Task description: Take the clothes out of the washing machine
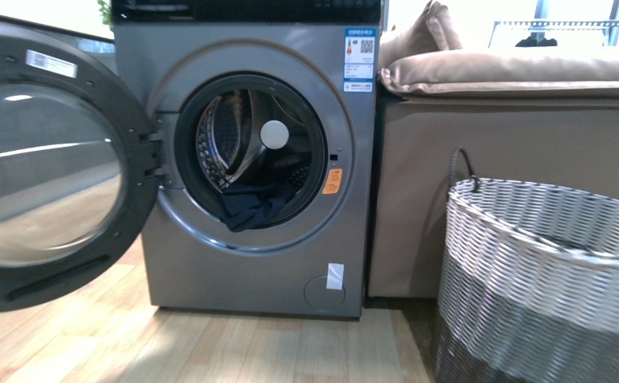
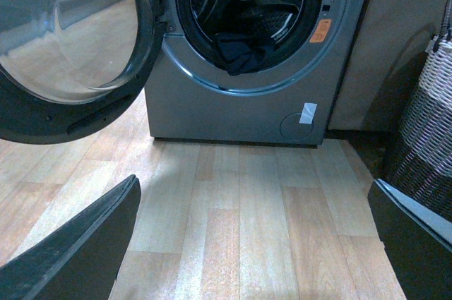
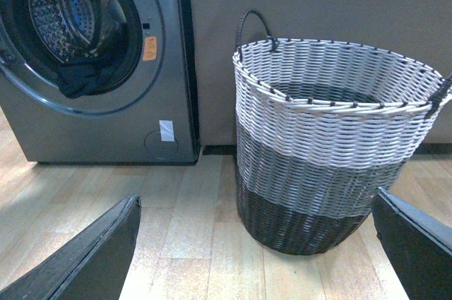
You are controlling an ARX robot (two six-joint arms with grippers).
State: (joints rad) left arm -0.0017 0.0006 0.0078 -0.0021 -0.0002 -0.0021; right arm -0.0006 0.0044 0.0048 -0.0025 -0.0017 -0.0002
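We face the washing machine (image 1: 250, 263), which stands on the wooden floor (image 1: 210, 343) left of centre. Its round door (image 1: 43, 159) is swung wide open to the left. Through the porthole the steel drum (image 1: 226, 128) shows its perforated wall.

The clothes (image 1: 254, 206), a dark navy bundle, lie at the bottom of the opening, at the near edge of the drum. One fold hangs over the lower lip of the porthole, and nothing touches them. An orange sticker (image 1: 332, 181) sits on the front panel just right of the opening. A strip of white tape (image 1: 335, 276) is stuck low on the right of the panel.

A beige sofa (image 1: 514, 76) stands just beside the machine on the right; we cannot tell whether the two touch. Nearer to us, and further right, a woven basket (image 1: 546, 263) stands upright on the floor. It is white at the top, grey in the middle and black at the base, with a dark loop handle at the rim.

Our left gripper (image 2: 254, 183) hangs over the floor on the near side of the machine, well apart from the clothes. Its two dark fingers (image 2: 78, 250) are spread wide with nothing between them. Our right gripper (image 3: 256, 194) looks toward the basket, and its fingers (image 3: 417, 243) are just as wide and hold nothing.
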